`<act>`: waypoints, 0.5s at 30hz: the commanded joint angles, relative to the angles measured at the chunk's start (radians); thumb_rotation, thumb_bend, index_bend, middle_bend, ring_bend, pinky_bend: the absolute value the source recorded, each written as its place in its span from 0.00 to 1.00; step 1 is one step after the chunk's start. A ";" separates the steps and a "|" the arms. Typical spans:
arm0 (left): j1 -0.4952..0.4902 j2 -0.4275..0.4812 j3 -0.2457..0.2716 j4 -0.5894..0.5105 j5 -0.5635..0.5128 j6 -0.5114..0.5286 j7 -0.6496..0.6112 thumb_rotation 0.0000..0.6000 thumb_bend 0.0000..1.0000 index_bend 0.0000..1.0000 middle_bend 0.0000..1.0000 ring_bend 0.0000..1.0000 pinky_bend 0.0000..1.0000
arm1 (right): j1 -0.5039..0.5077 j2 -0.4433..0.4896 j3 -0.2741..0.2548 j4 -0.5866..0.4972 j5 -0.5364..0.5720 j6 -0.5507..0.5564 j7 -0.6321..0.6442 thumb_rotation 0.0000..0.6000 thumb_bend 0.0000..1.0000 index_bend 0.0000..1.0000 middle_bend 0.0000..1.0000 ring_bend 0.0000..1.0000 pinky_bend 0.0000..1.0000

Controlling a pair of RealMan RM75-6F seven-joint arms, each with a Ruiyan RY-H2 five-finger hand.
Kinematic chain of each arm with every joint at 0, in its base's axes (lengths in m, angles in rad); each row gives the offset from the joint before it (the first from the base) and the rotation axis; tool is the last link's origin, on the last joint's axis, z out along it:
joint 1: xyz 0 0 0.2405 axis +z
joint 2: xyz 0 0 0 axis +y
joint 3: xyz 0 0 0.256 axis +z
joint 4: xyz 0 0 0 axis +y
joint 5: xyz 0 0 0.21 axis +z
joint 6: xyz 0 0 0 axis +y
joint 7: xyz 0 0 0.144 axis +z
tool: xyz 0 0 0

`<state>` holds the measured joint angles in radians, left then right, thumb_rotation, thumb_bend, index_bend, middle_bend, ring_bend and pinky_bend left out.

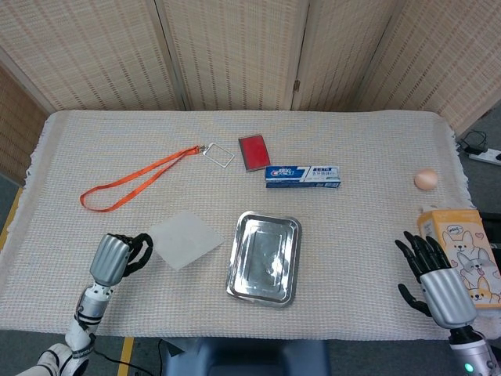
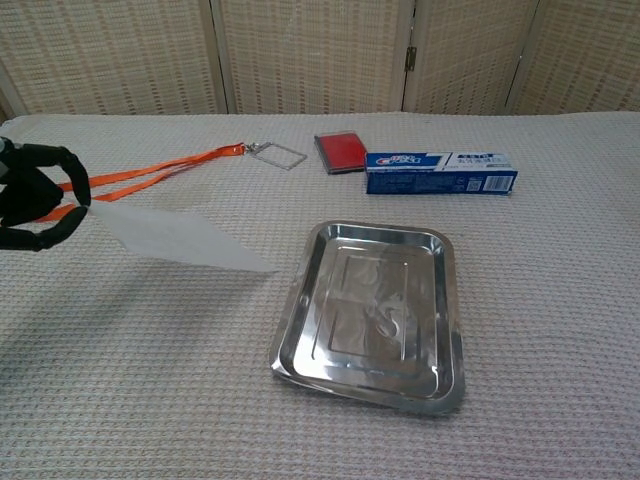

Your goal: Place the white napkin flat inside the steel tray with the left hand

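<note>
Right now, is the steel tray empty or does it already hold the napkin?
Empty. The steel tray shows only bare metal; the white napkin is beside it, held by the left hand.
</note>
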<state>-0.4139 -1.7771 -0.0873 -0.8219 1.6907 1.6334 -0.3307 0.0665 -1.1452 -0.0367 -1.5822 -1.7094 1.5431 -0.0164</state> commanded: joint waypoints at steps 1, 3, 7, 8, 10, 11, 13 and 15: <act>-0.057 -0.008 -0.051 0.007 -0.027 -0.024 0.011 1.00 0.66 0.71 1.00 0.98 1.00 | 0.000 0.001 0.001 -0.001 0.001 -0.001 0.002 1.00 0.40 0.00 0.00 0.00 0.00; -0.089 -0.009 -0.078 0.017 -0.043 -0.046 0.016 1.00 0.66 0.71 1.00 0.98 1.00 | 0.001 0.002 0.001 -0.002 0.003 -0.002 0.003 1.00 0.40 0.00 0.00 0.00 0.00; -0.140 -0.011 -0.130 0.019 -0.076 -0.061 0.014 1.00 0.67 0.71 1.00 0.98 1.00 | 0.002 0.005 0.005 -0.001 0.010 -0.003 0.011 1.00 0.40 0.00 0.00 0.00 0.00; -0.147 -0.014 -0.137 0.016 -0.081 -0.058 0.016 1.00 0.67 0.71 1.00 0.98 1.00 | 0.002 0.006 0.006 0.000 0.012 -0.005 0.013 1.00 0.40 0.00 0.00 0.00 0.00; -0.162 -0.019 -0.148 0.012 -0.087 -0.054 0.024 1.00 0.67 0.71 1.00 0.98 1.00 | 0.003 0.007 0.006 0.000 0.014 -0.009 0.016 1.00 0.40 0.00 0.00 0.00 0.00; -0.168 -0.022 -0.152 0.012 -0.090 -0.053 0.027 1.00 0.67 0.71 1.00 0.98 1.00 | 0.004 0.007 0.006 0.000 0.015 -0.011 0.016 1.00 0.40 0.00 0.00 0.00 0.00; -0.185 -0.028 -0.162 0.014 -0.096 -0.055 0.034 1.00 0.67 0.71 1.00 0.98 1.00 | 0.005 0.007 0.005 -0.001 0.016 -0.014 0.017 1.00 0.40 0.00 0.00 0.00 0.00; -0.202 -0.031 -0.175 0.016 -0.105 -0.058 0.038 1.00 0.68 0.71 1.00 0.98 1.00 | 0.004 0.009 0.007 -0.002 0.017 -0.010 0.019 1.00 0.40 0.00 0.00 0.00 0.00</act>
<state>-0.6067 -1.8046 -0.2542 -0.8074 1.5917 1.5775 -0.2965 0.0706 -1.1368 -0.0304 -1.5836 -1.6932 1.5318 0.0018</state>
